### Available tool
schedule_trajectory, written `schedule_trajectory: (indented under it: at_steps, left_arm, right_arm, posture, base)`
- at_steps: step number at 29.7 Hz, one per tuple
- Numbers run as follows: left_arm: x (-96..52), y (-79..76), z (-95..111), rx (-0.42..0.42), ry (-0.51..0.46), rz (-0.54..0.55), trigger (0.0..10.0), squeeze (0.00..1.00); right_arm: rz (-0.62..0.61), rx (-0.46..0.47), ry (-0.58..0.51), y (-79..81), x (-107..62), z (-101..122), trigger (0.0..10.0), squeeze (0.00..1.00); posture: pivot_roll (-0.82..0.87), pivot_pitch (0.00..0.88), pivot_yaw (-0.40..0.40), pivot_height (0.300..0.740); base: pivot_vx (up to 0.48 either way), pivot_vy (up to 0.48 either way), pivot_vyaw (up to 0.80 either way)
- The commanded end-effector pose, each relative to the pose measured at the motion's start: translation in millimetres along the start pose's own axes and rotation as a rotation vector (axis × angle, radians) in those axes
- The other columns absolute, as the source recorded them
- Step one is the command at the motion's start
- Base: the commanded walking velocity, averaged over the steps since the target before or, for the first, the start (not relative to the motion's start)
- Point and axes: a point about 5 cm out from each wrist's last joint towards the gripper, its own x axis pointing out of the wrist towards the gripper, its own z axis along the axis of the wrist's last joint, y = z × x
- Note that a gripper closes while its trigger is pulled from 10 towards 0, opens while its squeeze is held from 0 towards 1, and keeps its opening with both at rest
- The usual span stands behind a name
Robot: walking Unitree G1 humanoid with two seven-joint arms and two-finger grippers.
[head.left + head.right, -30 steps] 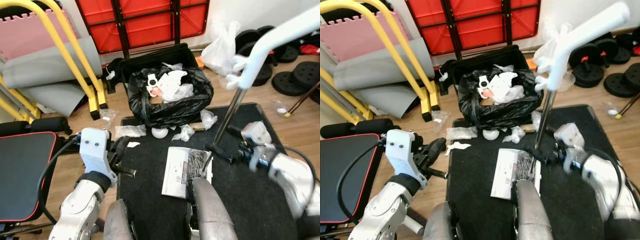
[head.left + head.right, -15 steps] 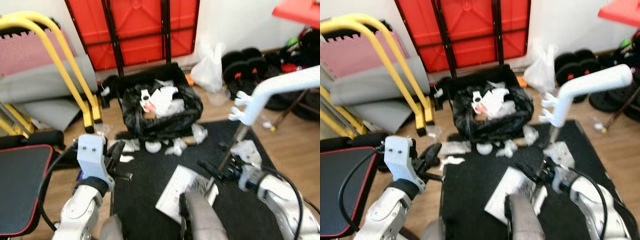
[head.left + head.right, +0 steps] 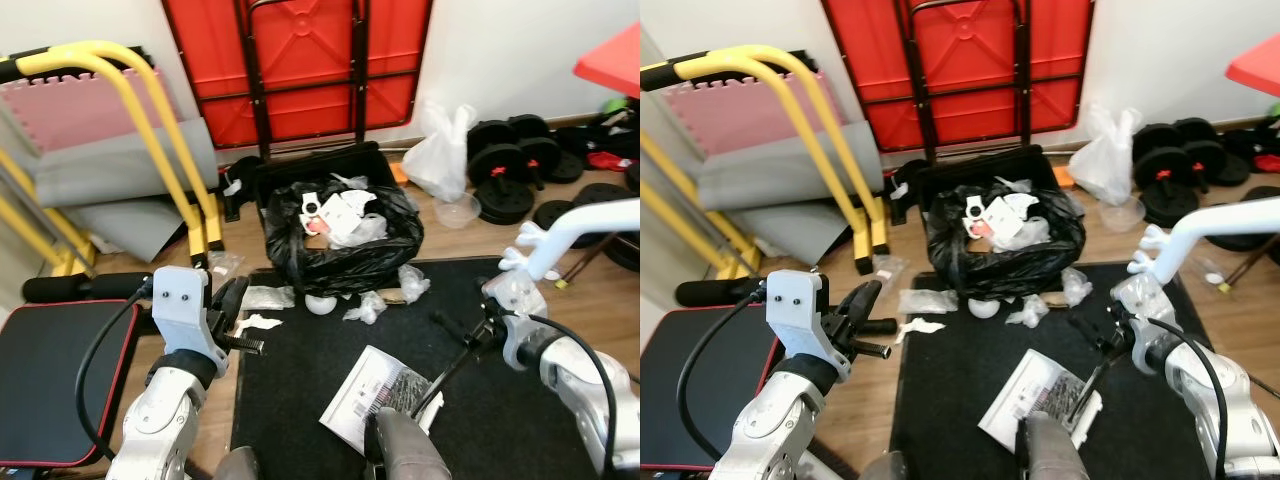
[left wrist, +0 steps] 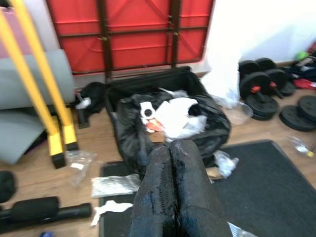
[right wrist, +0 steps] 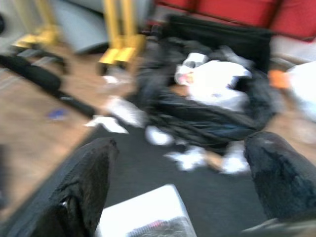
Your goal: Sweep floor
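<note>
The broom has a white handle [image 3: 588, 224] slanting up to the right, and its thin dark pole [image 3: 447, 372] runs down to a bristly head [image 3: 402, 386] on a white printed sheet [image 3: 358, 392]. My right gripper [image 3: 462, 338] is by the pole on the black mat [image 3: 500, 410]; the right wrist view shows its fingers [image 5: 86, 185] spread wide, open. My left gripper [image 3: 241, 318] hovers over the wooden floor at the mat's left edge, fingers [image 4: 170, 163] pressed together, shut on nothing. Crumpled white litter [image 3: 366, 307] and a paper scrap [image 3: 256, 323] lie before the black bin [image 3: 340, 235].
The bin's black bag brims with white trash. A yellow frame [image 3: 150, 120], grey mats and a red folded table [image 3: 300, 60] stand behind. A black bench [image 3: 50, 380] is at left; a white bag [image 3: 445, 150] and weight plates [image 3: 510, 170] at right.
The camera has shifted, so the scene sits differently. The broom handle has tipped from near upright down toward the right, and my right gripper has risen.
</note>
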Motion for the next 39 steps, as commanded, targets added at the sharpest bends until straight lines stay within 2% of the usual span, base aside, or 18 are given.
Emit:
schedule_trajectory:
  at_steps: [1, 4, 6, 7, 9, 10, 13, 17, 19, 20, 22, 24, 29, 31, 34, 36, 37, 39]
  left_arm:
    - [-2.3, 4.4, -4, 0.0, 0.017, 0.037, 10.0, 0.0]
    - [-3.0, 4.0, -5, -0.004, 0.015, 0.031, 10.0, 0.0]
    - [-4.0, 2.5, -6, -0.013, 0.015, 0.02, 10.0, 0.0]
    - [-4.0, 2.5, -6, -0.013, 0.015, 0.02, 10.0, 0.0]
    - [-4.8, 2.1, -6, -0.018, 0.015, 0.013, 10.0, 0.0]
    - [-4.8, 2.1, -6, -0.018, 0.015, 0.013, 10.0, 0.0]
    - [-6.6, 6.4, -8, -0.02, 0.02, 0.02, 10.0, 0.0]
    - [-7.0, 7.8, -9, -0.02, 0.022, 0.025, 10.0, 0.0]
    - [-8.0, 11.3, -10, -0.016, 0.025, 0.036, 10.0, 0.0]
    - [-8.0, 11.3, -10, -0.016, 0.025, 0.036, 10.0, 0.0]
    - [-9.0, 12.9, -10, -0.012, 0.025, 0.042, 10.0, 0.0]
    - [-11.7, 18.4, -13, -0.003, 0.036, 0.07, 10.0, 0.0]
    - [-15.2, 30.1, -20, 0.006, 0.062, 0.126, 10.0, 0.0]
    - [-19.6, 46.0, -36, 0.029, 0.121, 0.186, 10.0, 0.0]
    - [-22.3, 53.4, -45, 0.041, 0.153, 0.209, 10.0, 0.0]
    - [-34.1, 75.5, -75, 0.062, 0.268, 0.277, 10.0, 0.0]
    - [-34.1, 75.5, -75, 0.062, 0.268, 0.277, 10.0, 0.0]
    - [-55.2, 101.9, -117, 0.025, 0.427, 0.382, 10.0, 0.0]
  right_arm:
    - [0.026, 0.034, -0.031, 2.7, -1.6, 4, 10.0, 0.0]
    - [0.032, 0.07, -0.033, 4.4, -9.3, 1, 10.0, 0.0]
    - [0.047, 0.058, 0.083, 6.5, -23.3, -25, 10.0, 0.0]
    - [0.047, 0.058, 0.083, 6.5, -23.3, -25, 10.0, 0.0]
    - [0.037, 0.037, 0.218, 5.2, -35.9, -54, 10.0, 0.0]
    - [0.037, 0.037, 0.218, 5.2, -35.9, -54, 10.0, 0.0]
    - [-0.075, 0.063, 0.382, -7.8, -48.2, -90, 10.0, 0.0]
    - [-0.102, 0.064, 0.41, -10.7, -49.3, -96, 10.0, 0.0]
    - [-0.169, 0.043, 0.515, -16.4, -50.5, -113, 10.0, 0.0]
    - [-0.169, 0.043, 0.515, -16.4, -50.5, -113, 10.0, 0.0]
    - [-0.194, 0.025, 0.602, -17.5, -52.3, -126, 10.0, 0.0]
    - [-0.165, 0.054, 0.667, -8.6, -50.2, -139, 10.0, 0.0]
    - [-0.102, 0.089, 0.712, 4.8, -46.6, -153, 10.0, 0.0]
    - [-0.073, 0.121, 0.755, 17.0, -44.0, -166, 10.0, 0.0]
    - [-0.069, 0.135, 0.774, 22.2, -42.8, -172, 10.0, 0.0]
    - [-0.06, 0.165, 0.798, 32.3, -37.9, -180, 10.0, 0.0]
    - [-0.06, 0.165, 0.798, 32.3, -37.9, -180, 10.0, 0.0]
    - [-0.049, 0.163, 0.827, 43.0, -33.3, -187, 10.0, 0.0]
  posture:
    - [-0.14, 0.065, -0.018, 0.7]
    - [-0.15, 0.069, -0.016, 0.71]
    - [-0.15, 0.072, -0.021, 0.72]
    - [-0.15, 0.072, -0.021, 0.72]
    - [-0.15, 0.074, -0.023, 0.73]
    - [-0.15, 0.074, -0.023, 0.73]
    - [-0.15, 0.073, -0.025, 0.74]
    - [-0.15, 0.073, -0.025, 0.74]
    - [-0.14, 0.073, -0.028, 0.74]
    - [-0.14, 0.073, -0.028, 0.74]
    - [-0.14, 0.074, -0.029, 0.74]
    - [-0.13, 0.074, -0.033, 0.74]
    - [-0.12, 0.071, -0.034, 0.74]
    - [-0.12, 0.068, -0.039, 0.74]
    - [-0.12, 0.068, -0.039, 0.74]
    - [-0.12, 0.055, -0.04, 0.74]
    - [-0.12, 0.055, -0.04, 0.74]
    - [-0.11, 0.044, -0.036, 0.74]
  base:
    - [0.0, 0.0, 0.0]
    - [0.0, 0.0, 0.0]
    - [0.0, 0.0, 0.0]
    - [0.0, 0.0, 0.0]
    - [0.0, 0.0, 0.0]
    - [0.0, 0.0, 0.0]
    - [0.0, 0.0, 0.0]
    - [0.0, 0.0, 0.0]
    - [0.0, 0.0, 0.0]
    - [0.0, 0.0, 0.0]
    - [0.0, 0.0, 0.0]
    - [0.0, 0.0, 0.0]
    - [0.0, 0.0, 0.0]
    - [0.0, 0.0, 0.0]
    - [0.0, 0.0, 0.0]
    - [0.0, 0.0, 0.0]
    - [0.0, 0.0, 0.0]
    - [0.0, 0.0, 0.0]
